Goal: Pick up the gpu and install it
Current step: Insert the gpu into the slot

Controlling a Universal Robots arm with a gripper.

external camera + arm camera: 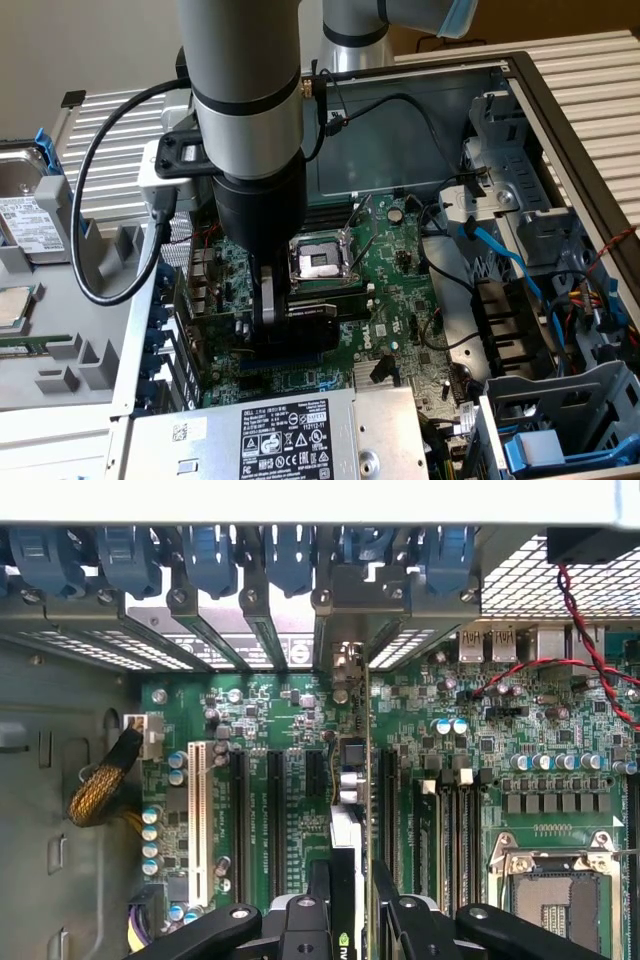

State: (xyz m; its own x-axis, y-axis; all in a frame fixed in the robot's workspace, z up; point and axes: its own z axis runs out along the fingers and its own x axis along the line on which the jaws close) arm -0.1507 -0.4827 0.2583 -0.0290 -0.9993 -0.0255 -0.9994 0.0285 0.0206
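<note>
Gripping the gpu (347, 855) edge-on, the claw (350, 905) has its two fingers (318, 885) pressed on either face of the card, which stands upright directly under it over the motherboard (270, 720). Alongside the card run the long expansion slots (197, 815), and beyond them the rear bracket bays with blue clips (210, 555); off to one side sits the open CPU socket (318, 262).

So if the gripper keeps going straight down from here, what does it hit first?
Probably the motherboard: the gripper holds the gpu edge-down over an expansion slot, so the card should touch first; remaining depth is unclear.
</note>
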